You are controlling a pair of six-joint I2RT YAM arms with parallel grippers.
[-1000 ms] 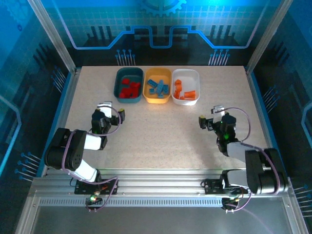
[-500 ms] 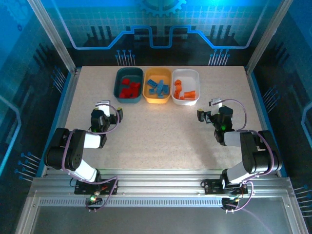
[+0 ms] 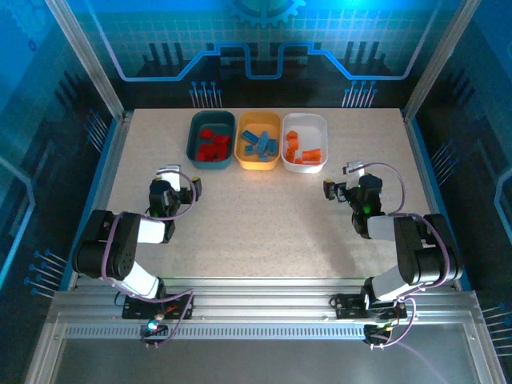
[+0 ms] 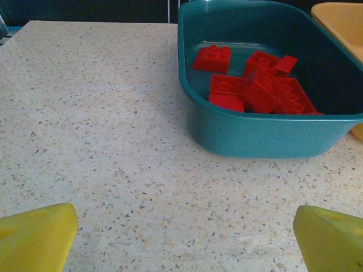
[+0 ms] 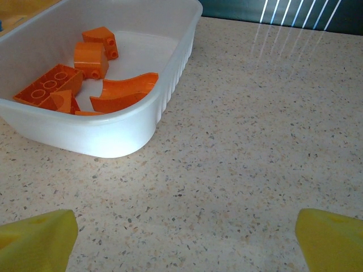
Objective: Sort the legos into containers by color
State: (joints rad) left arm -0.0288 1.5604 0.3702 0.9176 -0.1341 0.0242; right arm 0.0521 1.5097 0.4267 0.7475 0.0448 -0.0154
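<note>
Left gripper point(image 3: 182, 178), right gripper point(image 3: 342, 179): jaws apart, empty.
I park both over the table point(image 3: 264, 232), short of the trays, since nothing looks left to pick: red legos point(image 3: 213, 145) in teal tray point(image 3: 210, 166), blue legos point(image 3: 258, 142) in yellow tray point(image 3: 258, 166), orange legos point(image 3: 302, 149) in white tray point(image 3: 305, 169).

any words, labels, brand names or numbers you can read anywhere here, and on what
No readable text anywhere.
Red bricks in the teal tray: no legible marking on the studs.
Orange bricks in the white tray: the same.
Back wall: gear and circuit-line graphics, no letters or numbers.
</note>
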